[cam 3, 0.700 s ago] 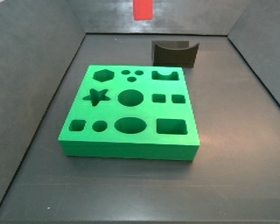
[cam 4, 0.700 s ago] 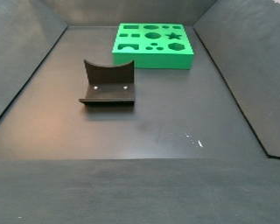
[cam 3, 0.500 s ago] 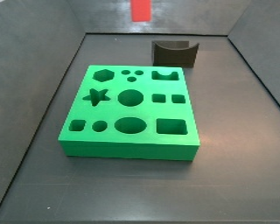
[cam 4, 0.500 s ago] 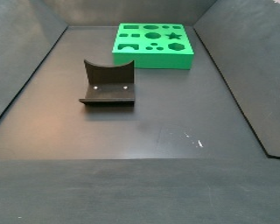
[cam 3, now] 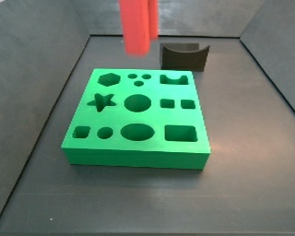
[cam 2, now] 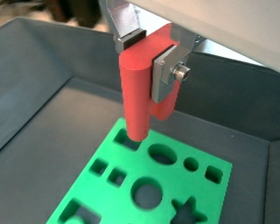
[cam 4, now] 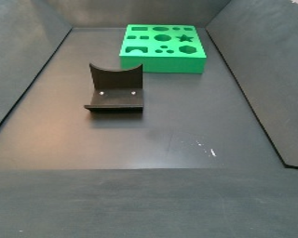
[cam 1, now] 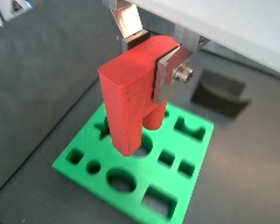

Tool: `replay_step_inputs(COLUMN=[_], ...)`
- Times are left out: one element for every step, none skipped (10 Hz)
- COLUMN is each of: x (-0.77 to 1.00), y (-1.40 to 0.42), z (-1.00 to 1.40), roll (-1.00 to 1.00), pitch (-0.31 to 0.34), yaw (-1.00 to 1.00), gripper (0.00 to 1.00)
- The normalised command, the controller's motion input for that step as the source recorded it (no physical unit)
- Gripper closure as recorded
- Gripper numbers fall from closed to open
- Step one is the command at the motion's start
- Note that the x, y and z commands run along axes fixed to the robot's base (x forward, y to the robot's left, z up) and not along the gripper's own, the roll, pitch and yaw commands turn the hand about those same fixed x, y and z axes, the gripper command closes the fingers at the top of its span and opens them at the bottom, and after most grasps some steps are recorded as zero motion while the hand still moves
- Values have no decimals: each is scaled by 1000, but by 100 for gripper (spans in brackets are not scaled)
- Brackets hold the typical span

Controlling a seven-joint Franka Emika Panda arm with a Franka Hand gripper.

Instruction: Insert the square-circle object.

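Note:
The square-circle object (cam 1: 129, 101) is a bright red peg with two prongs. My gripper (cam 1: 149, 57) is shut on its upper end and holds it upright above the green block (cam 1: 143, 166). The silver fingers (cam 1: 166, 72) clamp its two sides. In a wrist view the peg (cam 2: 136, 87) hangs with its prong tips above the block's (cam 2: 178, 179) far edge, apart from it. In a side view the peg (cam 3: 137, 26) comes down from the top edge, behind the green block (cam 3: 135, 159); the gripper is out of that frame. The peg is out of frame in a side view showing the block (cam 4: 164, 66).
The dark fixture (cam 3: 184, 55) stands on the floor just beyond the block's far right corner; it also shows in a side view (cam 4: 115, 88) and in a wrist view (cam 1: 224, 94). Grey walls enclose the dark floor. The block has several shaped holes.
The red peg has come down: in the side view only its tip showed at the top edge, now much more of it hangs in frame. Block and fixture have not moved.

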Motion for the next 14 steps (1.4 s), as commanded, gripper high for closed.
replay_step_inputs(x=[-23, 0, 0, 0, 0, 0, 0, -3, -31, -31, -31, -43, -103, -409], y=[-417, -169, -66, 0, 0, 0, 0, 0, 0, 0, 0, 0, -3, 0], z=[-534, -557, -557, -543, -497, -406, -300, -257, -194, -154, -151, -129, -83, -191], roll=[17, 4, 0, 0, 0, 7, 37, 53, 70, 83, 83, 97, 130, 121], pitch=[-99, -49, -19, 0, 0, 0, 0, 0, 0, 0, 0, 1, 21, 4], yaw=[-829, -1000, -1000, -1000, -1000, -1000, -1000, -1000, -1000, -1000, -1000, -1000, -1000, -757], gripper=[100, 100, 100, 100, 100, 100, 100, 100, 100, 100, 100, 100, 100, 100])
